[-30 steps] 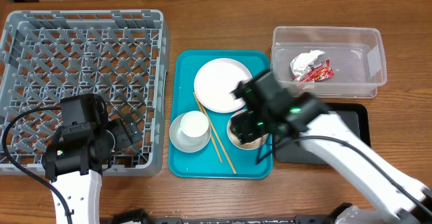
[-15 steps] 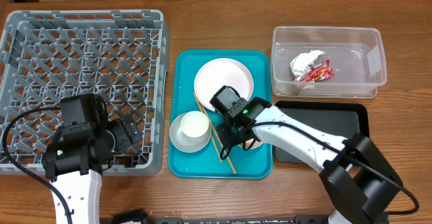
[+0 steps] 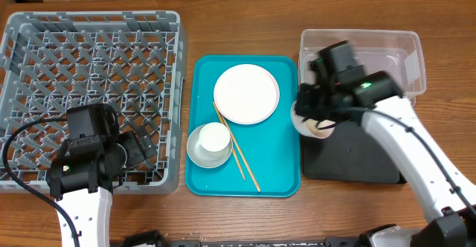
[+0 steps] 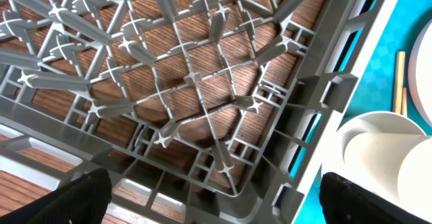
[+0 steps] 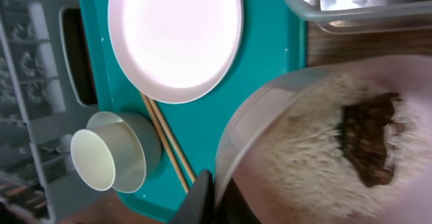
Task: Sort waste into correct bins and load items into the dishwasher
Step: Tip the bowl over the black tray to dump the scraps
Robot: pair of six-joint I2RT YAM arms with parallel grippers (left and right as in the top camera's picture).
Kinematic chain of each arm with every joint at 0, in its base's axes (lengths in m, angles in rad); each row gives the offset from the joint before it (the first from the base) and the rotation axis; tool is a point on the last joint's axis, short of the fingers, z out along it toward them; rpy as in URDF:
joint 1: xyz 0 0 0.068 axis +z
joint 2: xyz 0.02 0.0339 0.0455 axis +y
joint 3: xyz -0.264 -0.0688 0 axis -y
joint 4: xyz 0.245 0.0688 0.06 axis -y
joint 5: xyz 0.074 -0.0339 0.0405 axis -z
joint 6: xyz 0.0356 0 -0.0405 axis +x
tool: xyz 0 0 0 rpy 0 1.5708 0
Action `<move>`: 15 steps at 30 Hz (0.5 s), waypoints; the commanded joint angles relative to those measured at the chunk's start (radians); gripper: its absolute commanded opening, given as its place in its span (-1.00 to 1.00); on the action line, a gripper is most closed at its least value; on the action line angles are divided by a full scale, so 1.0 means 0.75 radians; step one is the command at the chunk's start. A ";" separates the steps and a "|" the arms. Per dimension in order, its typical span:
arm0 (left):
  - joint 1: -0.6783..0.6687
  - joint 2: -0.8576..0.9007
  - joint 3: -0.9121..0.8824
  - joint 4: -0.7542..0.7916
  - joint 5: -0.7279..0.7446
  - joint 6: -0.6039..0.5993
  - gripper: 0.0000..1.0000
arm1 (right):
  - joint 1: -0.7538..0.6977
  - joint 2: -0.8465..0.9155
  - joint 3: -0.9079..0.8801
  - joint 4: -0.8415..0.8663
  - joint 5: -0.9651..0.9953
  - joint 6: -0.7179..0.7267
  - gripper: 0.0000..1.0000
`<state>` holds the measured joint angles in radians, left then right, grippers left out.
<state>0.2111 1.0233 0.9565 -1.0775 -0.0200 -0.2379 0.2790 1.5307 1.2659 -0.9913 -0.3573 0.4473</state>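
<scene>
Right tool (image 3: 311,117): I have it pinching the round white dish (image 5: 317,150), toward the right edge of the desk (image 3: 454,68).
Dish: grainy rice (image 5: 297,170), lumpy brown bit (image 5: 368,143); over the flat black tray (image 3: 357,158) rim.
Left tool (image 4: 223,200): wide, above the lattice rack (image 4: 189,82).

One grey dish rack (image 3: 89,91) sits on the left. The one teal tray (image 3: 277,165) in the middle carries one white plate (image 3: 246,93), one bowl (image 3: 195,152), one cup (image 3: 216,136) and two chopsticks (image 3: 242,158). On the right are one clear tub (image 3: 407,61), one black tray (image 3: 357,158) and one small dish (image 5: 250,116) holding one brown lump (image 5: 368,140).
</scene>
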 commanded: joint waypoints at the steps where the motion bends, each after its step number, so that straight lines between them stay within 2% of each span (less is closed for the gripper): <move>1: 0.006 0.004 0.034 0.001 -0.007 -0.028 1.00 | -0.181 0.000 -0.124 0.022 -0.384 -0.092 -0.92; 4: 0.006 0.004 0.034 0.002 -0.007 -0.028 1.00 | -0.349 0.002 -0.291 0.101 -0.693 -0.240 -0.92; 9: 0.006 0.004 0.034 0.001 -0.007 -0.028 1.00 | -0.651 0.003 -0.574 0.375 -1.070 -0.258 -0.92; 15: 0.006 0.004 0.034 -0.001 -0.006 -0.028 1.00 | -0.960 0.035 -0.632 0.430 -1.381 -0.257 -0.92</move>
<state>0.2115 1.0233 0.9565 -1.0775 -0.0200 -0.2379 -0.3809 1.5482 0.7952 -0.6827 -1.2098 0.2665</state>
